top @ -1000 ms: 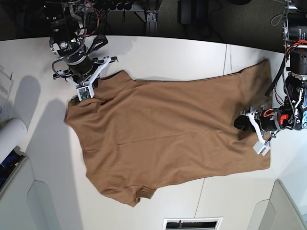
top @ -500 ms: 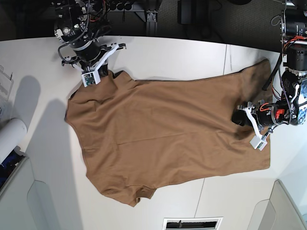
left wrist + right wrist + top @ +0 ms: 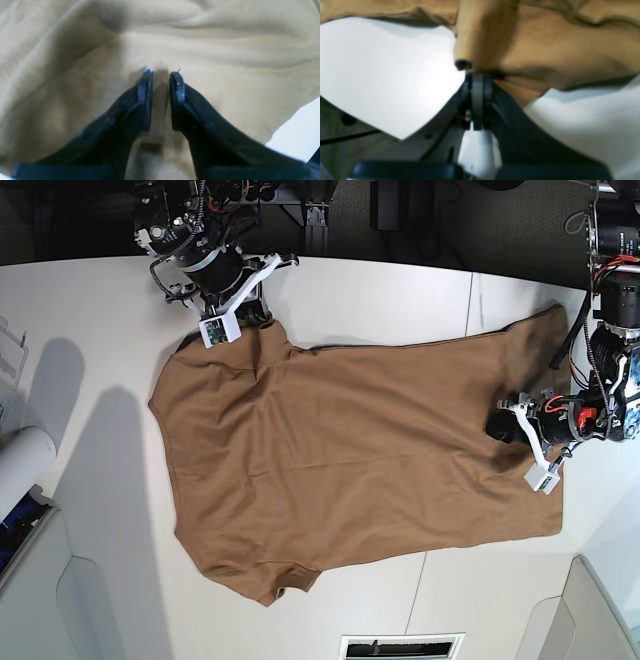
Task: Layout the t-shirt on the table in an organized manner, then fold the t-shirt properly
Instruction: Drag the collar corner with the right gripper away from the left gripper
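The tan-brown t-shirt (image 3: 350, 440) lies spread out on the white table (image 3: 400, 300), its hem at the right and its sleeves at the left. My right gripper (image 3: 257, 313) is at the shirt's far left corner, shut on a pinch of its edge (image 3: 495, 50); in the right wrist view (image 3: 477, 75) the jaws meet with cloth bunched at their tips. Over the hem end, my left gripper (image 3: 497, 427) holds its tips above the cloth. In the left wrist view (image 3: 161, 75) a narrow gap separates its fingers (image 3: 146, 82), and flat cloth (image 3: 225, 50) shows through it.
A white roll (image 3: 20, 465) lies at the table's left edge. Grey bins sit at the front left (image 3: 60, 600) and the front right (image 3: 595, 610). A thin seam (image 3: 470, 300) crosses the table on the right. The table's far edge runs just behind my right arm.
My right gripper has moved right and toward the far edge, dragging the shirt's far left corner with it, and the left side has shifted right. The left gripper has barely moved.
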{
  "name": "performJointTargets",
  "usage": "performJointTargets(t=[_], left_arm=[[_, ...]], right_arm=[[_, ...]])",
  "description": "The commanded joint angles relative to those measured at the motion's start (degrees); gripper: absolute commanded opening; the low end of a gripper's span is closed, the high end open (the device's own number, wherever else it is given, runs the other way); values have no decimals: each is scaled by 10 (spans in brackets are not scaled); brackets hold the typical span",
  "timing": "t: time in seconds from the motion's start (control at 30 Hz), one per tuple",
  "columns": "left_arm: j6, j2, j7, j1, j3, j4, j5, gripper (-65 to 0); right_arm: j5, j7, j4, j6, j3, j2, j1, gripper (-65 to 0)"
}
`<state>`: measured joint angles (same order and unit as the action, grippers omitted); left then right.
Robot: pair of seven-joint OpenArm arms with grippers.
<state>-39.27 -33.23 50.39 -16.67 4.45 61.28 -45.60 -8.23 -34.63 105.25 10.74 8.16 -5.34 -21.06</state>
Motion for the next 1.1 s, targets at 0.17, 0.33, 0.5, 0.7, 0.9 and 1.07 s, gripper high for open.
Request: performJointTargets(t=[0.17, 0.33, 0.5, 0.7, 0.9, 1.07], left_arm=[[-7, -32, -4, -12, -4, 7, -9, -501], [-7, -41, -5, -12, -4, 7, -9, -501], [-7, -41, -4, -13, -4, 7, -9, -501], [-7, -68, -4, -12, -4, 7, -37, -501], [-7, -85, 20, -10, -4, 7, -61, -501], [-7, -85, 17, 20, -4, 7, -55, -501]], right_arm=[[7, -19, 23, 0, -57, -1, -3, -650], [-16, -23, 23, 15, -97, -7, -4, -650], [-75, -24, 38, 37, -140, -7, -4, -650], [-87, -15, 107, 45, -194, -7, -3, -650], [-84, 2, 80, 46, -237, -7, 58, -650], [-64, 7, -32, 50, -237, -7, 149, -650]])
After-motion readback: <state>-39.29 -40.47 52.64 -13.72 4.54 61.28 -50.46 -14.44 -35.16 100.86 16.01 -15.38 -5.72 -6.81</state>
